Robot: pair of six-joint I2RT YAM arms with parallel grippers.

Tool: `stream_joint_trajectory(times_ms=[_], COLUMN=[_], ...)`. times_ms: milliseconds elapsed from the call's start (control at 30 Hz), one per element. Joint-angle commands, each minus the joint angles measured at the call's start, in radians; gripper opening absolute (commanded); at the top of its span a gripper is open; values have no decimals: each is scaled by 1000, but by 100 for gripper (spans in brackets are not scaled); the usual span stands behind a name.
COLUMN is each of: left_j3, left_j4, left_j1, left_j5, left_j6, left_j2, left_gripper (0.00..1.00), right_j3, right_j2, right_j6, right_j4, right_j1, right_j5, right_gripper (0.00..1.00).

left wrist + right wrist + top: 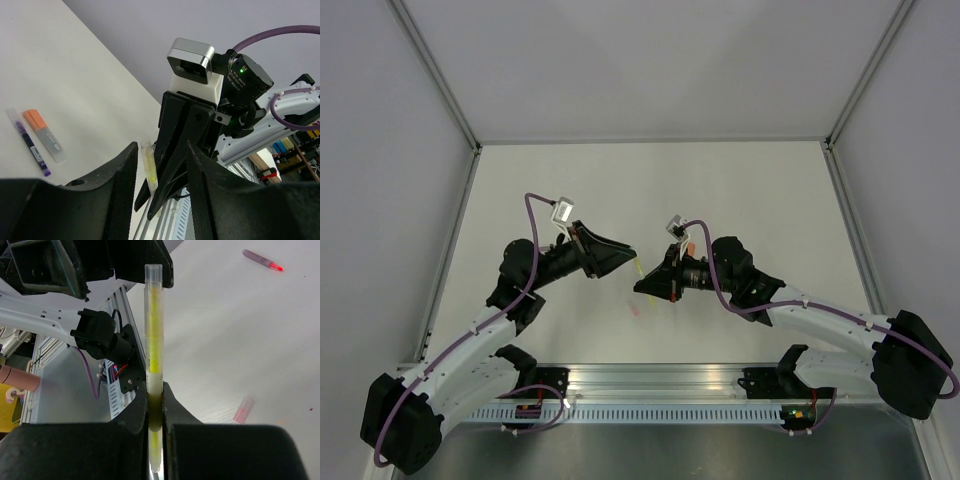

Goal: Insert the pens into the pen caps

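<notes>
My right gripper [155, 412] is shut on a yellow pen [153, 325] and holds it above the table; in the top view the gripper [644, 285] and pen [639, 268] are at mid-table. My left gripper [626, 256] is open and empty, its tips close to the pen's far end. In the left wrist view the pen [148, 167] shows between the fingers [122, 175], untouched. A pale pink cap [243, 410] lies on the table, also in the top view [638, 308]. A pink pen [261, 259] lies farther off.
A dark purple pen [31, 148] and a grey pen with an orange end [45, 136] lie side by side on the table. An orange bit [688, 245] shows beside the right wrist. A metal rail [660, 380] runs along the near edge.
</notes>
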Motion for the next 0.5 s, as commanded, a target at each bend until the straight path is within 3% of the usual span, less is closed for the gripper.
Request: stream_joint_trajectory(times_ms=[0, 233, 467], left_j3=[28, 4, -24], left_j4=[7, 30, 111], left_j1=[-1, -1, -1], left_j5=[-23, -22, -22], left_j6=[36, 39, 5], left_j2=[3, 25, 34], left_gripper=[48, 48, 35], right_j3=[38, 39, 42], right_j2=[-7, -6, 7], right_j6=[-2, -5, -7], right_j4=[48, 42, 42], right_j1=[-1, 0, 0], right_j5=[-29, -29, -29], right_gripper=[0, 0, 0])
